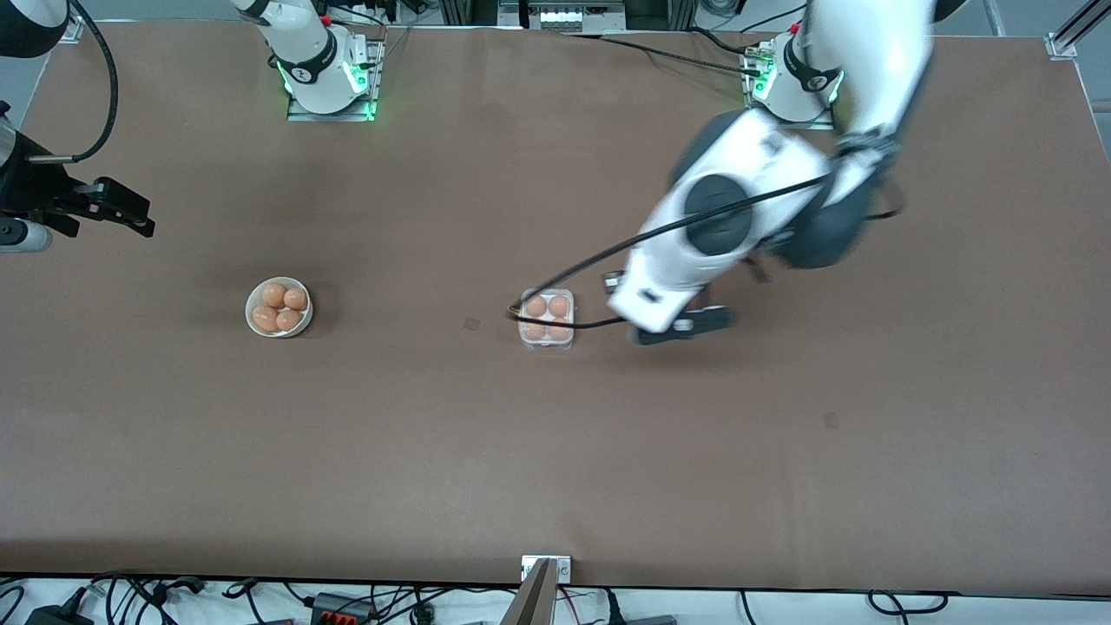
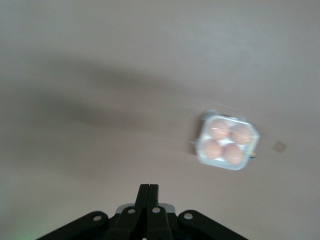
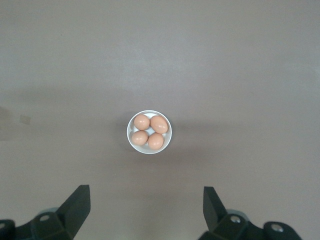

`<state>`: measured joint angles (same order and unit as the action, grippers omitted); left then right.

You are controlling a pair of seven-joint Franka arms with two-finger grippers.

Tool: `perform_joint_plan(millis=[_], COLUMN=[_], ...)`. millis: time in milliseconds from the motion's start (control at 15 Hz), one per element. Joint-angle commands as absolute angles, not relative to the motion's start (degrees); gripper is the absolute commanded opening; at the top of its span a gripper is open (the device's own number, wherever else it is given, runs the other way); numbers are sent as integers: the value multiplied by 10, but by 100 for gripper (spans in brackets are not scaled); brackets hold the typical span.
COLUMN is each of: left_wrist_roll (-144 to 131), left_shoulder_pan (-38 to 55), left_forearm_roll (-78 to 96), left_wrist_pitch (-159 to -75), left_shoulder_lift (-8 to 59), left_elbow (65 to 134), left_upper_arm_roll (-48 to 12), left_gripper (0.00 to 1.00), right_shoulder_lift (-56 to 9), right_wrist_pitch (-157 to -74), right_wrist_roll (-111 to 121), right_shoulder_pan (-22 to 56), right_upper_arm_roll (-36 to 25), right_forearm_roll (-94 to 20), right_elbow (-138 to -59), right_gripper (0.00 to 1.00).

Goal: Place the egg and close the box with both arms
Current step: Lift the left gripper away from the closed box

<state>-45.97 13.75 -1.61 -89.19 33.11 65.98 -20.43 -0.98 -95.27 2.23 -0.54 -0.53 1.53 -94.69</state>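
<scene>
The box (image 1: pixel 547 319) is a small clear egg carton in the middle of the table, with an orange-brown egg (image 1: pixel 537 306) in every cell. Its lid looks folded down over them. The box also shows in the left wrist view (image 2: pixel 226 140). My left gripper (image 1: pixel 707 321) is shut and empty, up over the bare table beside the box toward the left arm's end; its fingers are pressed together in the left wrist view (image 2: pixel 149 192). My right gripper (image 1: pixel 130 215) is open and empty, high over the right arm's end of the table, wide apart in the right wrist view (image 3: pixel 145 200).
A round white bowl (image 1: pixel 279 307) with several eggs stands toward the right arm's end of the table; it also shows in the right wrist view (image 3: pixel 149 132). A black cable (image 1: pixel 590 256) from the left arm loops over the box.
</scene>
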Motion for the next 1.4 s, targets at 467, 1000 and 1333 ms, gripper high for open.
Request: perform_joint_plan(millis=[467, 1000, 1333], left_wrist_roll=[-303, -277, -275], left_shoulder_pan=[-97, -137, -153], left_forearm_roll=[-25, -94, -88], left_wrist_pitch=[-846, -881, -988], left_shoulder_lift=[222, 145, 50], left_elbow=[696, 822, 975], left_upper_arm_roll=[-210, -217, -218], left_gripper=[0, 1, 4], right_shoulder_lift=[0, -1, 0], right_wrist_pitch=[-947, -947, -929], right_wrist_roll=[28, 23, 20], right_shoulder_pan=[-5, -8, -8], right_upper_arm_roll=[-4, -7, -8], right_forearm_roll=[18, 14, 12], right_elbow=[-947, -947, -947], right_gripper=[100, 100, 100])
